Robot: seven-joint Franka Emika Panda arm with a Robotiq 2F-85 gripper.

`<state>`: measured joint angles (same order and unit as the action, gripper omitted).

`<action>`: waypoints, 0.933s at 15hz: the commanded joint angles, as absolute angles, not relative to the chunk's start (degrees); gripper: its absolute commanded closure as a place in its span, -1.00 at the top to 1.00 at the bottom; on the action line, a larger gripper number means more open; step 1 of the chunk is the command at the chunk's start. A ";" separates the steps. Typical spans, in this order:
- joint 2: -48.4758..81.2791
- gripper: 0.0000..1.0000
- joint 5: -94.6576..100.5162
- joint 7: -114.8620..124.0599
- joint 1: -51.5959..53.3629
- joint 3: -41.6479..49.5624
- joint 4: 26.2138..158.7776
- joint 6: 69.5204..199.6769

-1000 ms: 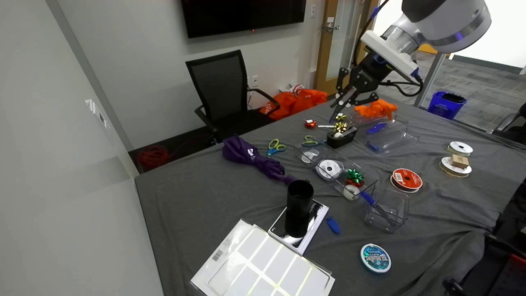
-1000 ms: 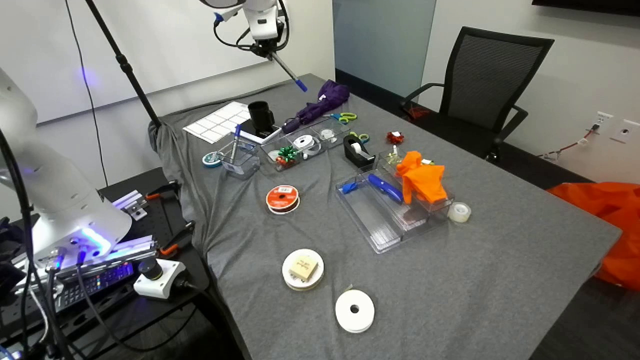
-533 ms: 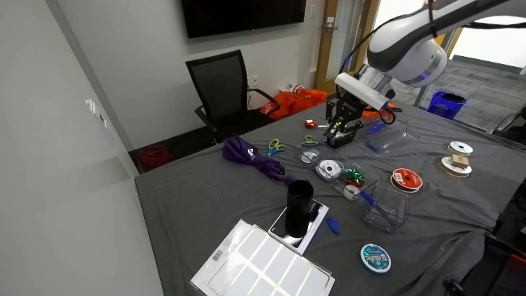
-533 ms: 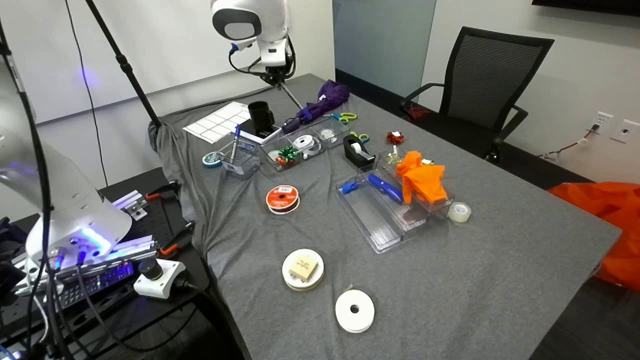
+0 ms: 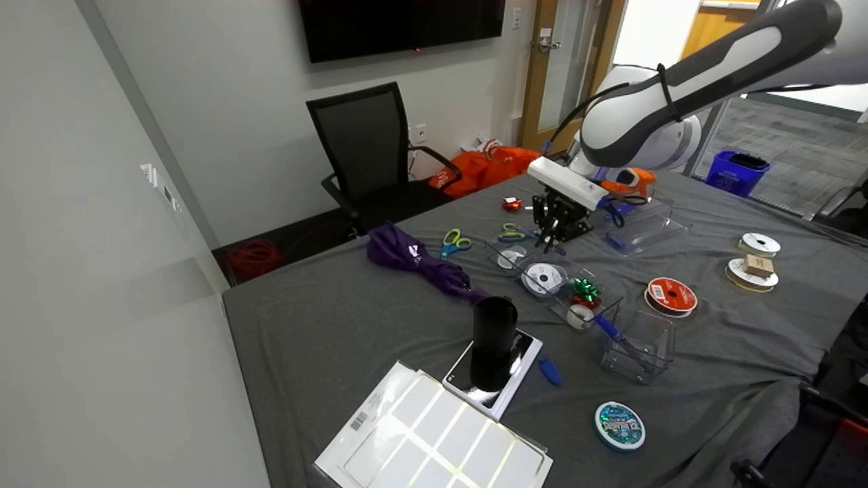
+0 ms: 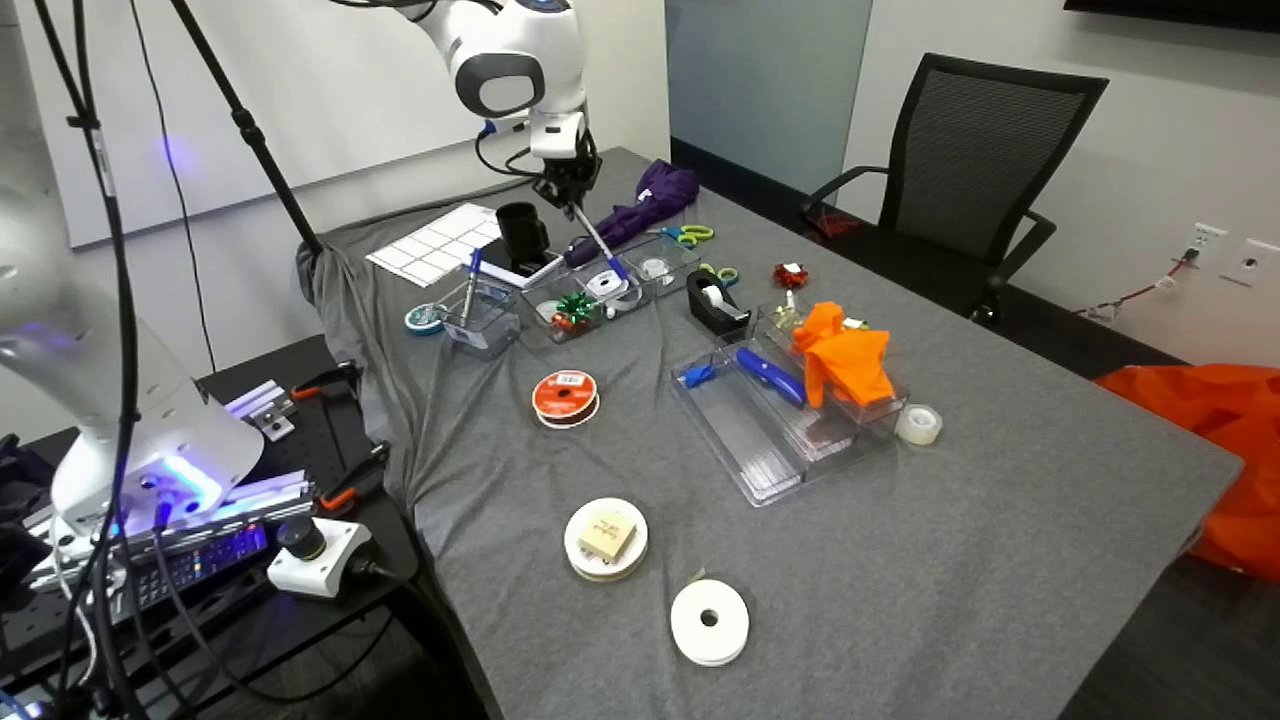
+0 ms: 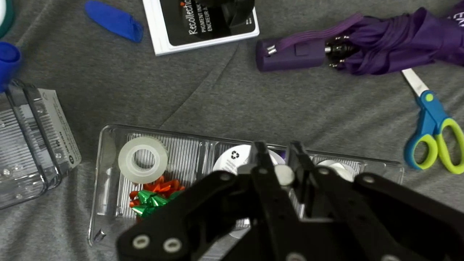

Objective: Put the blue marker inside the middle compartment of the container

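My gripper point(image 6: 571, 202) is shut on a blue marker point(image 6: 600, 241) with a light body and blue cap, tilted, cap end down. In the wrist view its round pale end point(image 7: 284, 175) shows between the fingers point(image 7: 277, 148). The clear three-compartment container point(image 7: 185, 150) lies below; it shows in both exterior views point(image 5: 555, 306) point(image 6: 672, 284). The middle compartment holds a white ribbon spool point(image 7: 228, 159). The cap end overlaps this spool in an exterior view; whether it touches is unclear. One end compartment holds tape point(image 7: 127, 163) and bows, the other a white roll point(image 5: 510, 257).
A clear box point(image 6: 485, 335) with another blue marker point(image 6: 471, 285) stands beside the container. A purple umbrella point(image 6: 640, 212), black mug point(image 6: 521, 232), scissors point(image 7: 431, 123) and tape dispenser point(image 6: 716, 308) lie around it. A clear tray point(image 6: 740, 465) holds an orange cloth point(image 6: 848, 360).
The gripper has come down with the marker, moving from high above the table to over the container. The marker's cap end is now at the middle compartment. The other objects have not moved.
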<state>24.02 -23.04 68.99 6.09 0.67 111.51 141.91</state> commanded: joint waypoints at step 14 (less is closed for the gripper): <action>35.57 -0.91 -19.72 57.83 5.65 -0.44 104.21 144.19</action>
